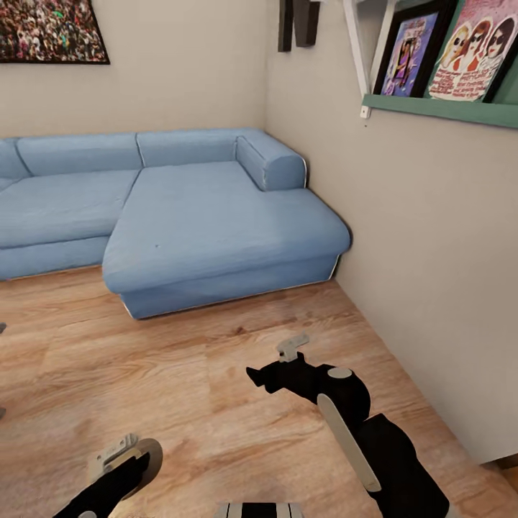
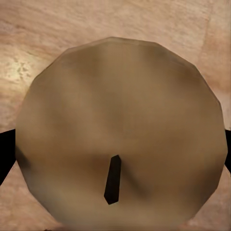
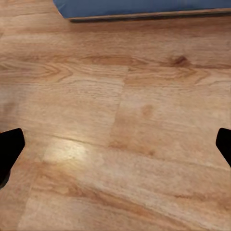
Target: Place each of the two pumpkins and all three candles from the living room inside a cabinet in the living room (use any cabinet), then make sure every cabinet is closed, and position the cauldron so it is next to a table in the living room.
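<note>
Left wrist view: left gripper jaws pinch a beige candle, its dark wick facing the camera. Right gripper jaws are spread above the wood floor. Farther off, a blue sofa meets the wall.

Beige candle (black wick), gripper-held

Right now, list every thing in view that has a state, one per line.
candle: unlit, held between the left pincer's fingers, dark wick showing on its top face.
left pincer: shut on the candle, low over the wooden floor.
right pincer: open, empty, above bare floor.
sofa: nothing on its seat.
framed pictures: standing upright on the green wall shelf.
</note>
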Robot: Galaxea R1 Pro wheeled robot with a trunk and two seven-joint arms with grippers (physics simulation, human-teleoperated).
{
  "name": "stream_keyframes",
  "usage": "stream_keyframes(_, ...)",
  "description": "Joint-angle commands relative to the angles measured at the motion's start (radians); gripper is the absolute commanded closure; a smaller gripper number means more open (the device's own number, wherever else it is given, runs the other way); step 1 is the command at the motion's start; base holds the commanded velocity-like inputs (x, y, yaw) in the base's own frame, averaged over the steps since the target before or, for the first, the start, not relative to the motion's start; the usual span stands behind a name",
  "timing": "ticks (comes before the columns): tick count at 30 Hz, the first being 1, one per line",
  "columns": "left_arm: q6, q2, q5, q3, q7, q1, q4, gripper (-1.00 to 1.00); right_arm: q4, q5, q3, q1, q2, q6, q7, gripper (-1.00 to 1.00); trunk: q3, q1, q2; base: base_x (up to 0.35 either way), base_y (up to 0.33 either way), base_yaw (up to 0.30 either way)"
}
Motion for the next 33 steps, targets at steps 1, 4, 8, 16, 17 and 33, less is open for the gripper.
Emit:
stream_keyframes(1, 0.003, -0.003, 0.009, -0.001, 0.005, 0.0, -0.002, 1.0, -0.001, 0.003, 0.007, 0.001, 0.001, 0.004, 0.007, -1.0, 0.003, -0.001, 0.0, 0.0, 0.0, 0.288)
stream_keyframes(4, 0.002, -0.005, 0.009, -0.002, 0.002, 0.0, -0.003, 1.0, -0.001, 0.003, 0.02, 0.003, 0.002, 0.004, 0.012, -1.0, 0.015, -0.002, 0.001, 0.0, 0.0, 0.288)
stream_keyframes(8, 0.002, -0.008, 0.009, -0.01, -0.002, 0.0, -0.005, 1.0, -0.001, 0.004, 0.035, 0.005, 0.003, 0.004, 0.015, -1.0, 0.03, -0.004, 0.002, 0.0, 0.0, 0.288)
stream_keyframes(16, 0.002, -0.008, 0.011, -0.013, 0.003, 0.0, -0.005, 1.0, -0.001, 0.003, 0.038, 0.006, 0.006, 0.004, 0.016, -1.0, 0.057, -0.007, 0.003, 0.0, 0.0, 0.288)
stream_keyframes(17, 0.002, -0.007, 0.011, -0.013, 0.003, 0.0, -0.005, 1.0, -0.001, 0.003, 0.038, 0.006, 0.007, 0.004, 0.016, -1.0, 0.061, -0.007, 0.003, 0.0, 0.0, 0.288)
stream_keyframes(33, 0.002, -0.007, 0.011, -0.013, 0.01, 0.0, -0.005, 1.0, -0.001, 0.003, 0.04, 0.008, 0.01, 0.004, 0.016, -1.0, 0.123, -0.014, 0.007, 0.0, 0.0, 0.288)
